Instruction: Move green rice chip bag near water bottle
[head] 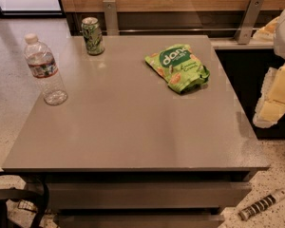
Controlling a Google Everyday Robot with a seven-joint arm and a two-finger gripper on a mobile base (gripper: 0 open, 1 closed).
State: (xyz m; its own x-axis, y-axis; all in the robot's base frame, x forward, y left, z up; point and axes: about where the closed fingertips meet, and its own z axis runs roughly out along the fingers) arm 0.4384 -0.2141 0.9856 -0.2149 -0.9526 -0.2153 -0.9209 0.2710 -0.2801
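Observation:
The green rice chip bag (178,66) lies flat on the grey table (133,127), at the back right. The water bottle (45,69) stands upright near the table's left edge, far from the bag. My gripper (271,103) is a pale yellow and white shape at the right edge of the view. It is off the table's right side, to the right of the bag and apart from it. It holds nothing that I can see.
A small green drink can (92,35) stands at the back left of the table. A wooden wall with metal brackets (111,15) runs behind. A dark cabinet (247,75) is to the right. A striped object (261,205) lies on the speckled floor.

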